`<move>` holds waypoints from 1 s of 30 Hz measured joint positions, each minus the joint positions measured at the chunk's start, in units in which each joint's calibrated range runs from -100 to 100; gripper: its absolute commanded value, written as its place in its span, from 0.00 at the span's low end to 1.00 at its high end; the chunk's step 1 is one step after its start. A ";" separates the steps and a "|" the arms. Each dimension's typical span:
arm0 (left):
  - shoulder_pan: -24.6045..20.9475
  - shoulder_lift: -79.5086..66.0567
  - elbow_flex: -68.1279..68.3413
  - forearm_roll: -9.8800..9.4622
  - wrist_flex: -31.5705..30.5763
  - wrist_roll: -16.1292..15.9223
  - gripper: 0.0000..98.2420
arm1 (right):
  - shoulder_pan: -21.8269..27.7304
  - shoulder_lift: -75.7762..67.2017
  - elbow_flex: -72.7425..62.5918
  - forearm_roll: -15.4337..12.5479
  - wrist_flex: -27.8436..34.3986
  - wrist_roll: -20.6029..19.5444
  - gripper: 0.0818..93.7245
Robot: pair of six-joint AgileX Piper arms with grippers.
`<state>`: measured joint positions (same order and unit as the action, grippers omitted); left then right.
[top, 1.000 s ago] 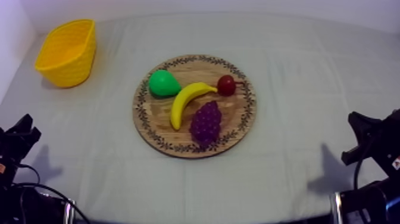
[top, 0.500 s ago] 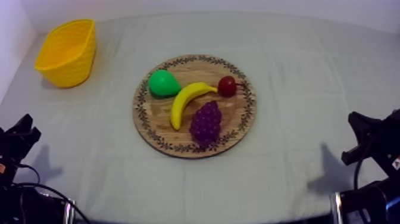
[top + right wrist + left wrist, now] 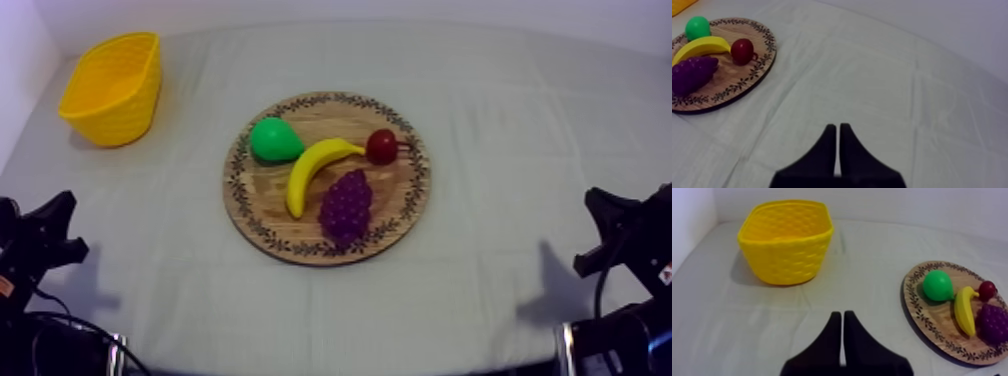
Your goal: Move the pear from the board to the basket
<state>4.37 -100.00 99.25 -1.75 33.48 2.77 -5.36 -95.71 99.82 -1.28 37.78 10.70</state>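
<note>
The pear (image 3: 273, 140) is seen on the wooden board (image 3: 262, 200), just beside the banana (image 3: 315, 168), on the side nearest the yellow basket (image 3: 112, 88), so it is likely best reached by the left gripper (image 3: 842, 316), which, like the right gripper (image 3: 837, 129), is closed on nothing, well apart from it.

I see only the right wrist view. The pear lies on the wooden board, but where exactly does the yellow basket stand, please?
Observer: In the top view the yellow basket stands at the far left corner of the cloth, apart from the wooden board.
Operator: Which fruit is nearest to it?
Observer: The pear, at the board's edge toward the basket.
Operator: And the left gripper, is it open?
Observer: No. The left gripper is shut on nothing, over bare cloth, facing the basket.
</note>
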 measured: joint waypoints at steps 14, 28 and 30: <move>6.32 11.98 -2.75 3.94 2.19 -2.00 0.00 | 0.00 0.00 0.00 0.00 0.00 0.00 0.00; 6.66 38.29 -21.48 7.62 14.26 -4.51 0.00 | 0.00 0.00 0.00 0.00 0.00 0.04 0.00; 6.45 42.04 -24.98 8.05 16.25 -3.90 0.00 | 0.00 0.00 0.00 0.00 0.00 0.04 0.00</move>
<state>10.81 -57.96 74.28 6.29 49.73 -1.13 -5.36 -95.71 99.82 -1.28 37.78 10.75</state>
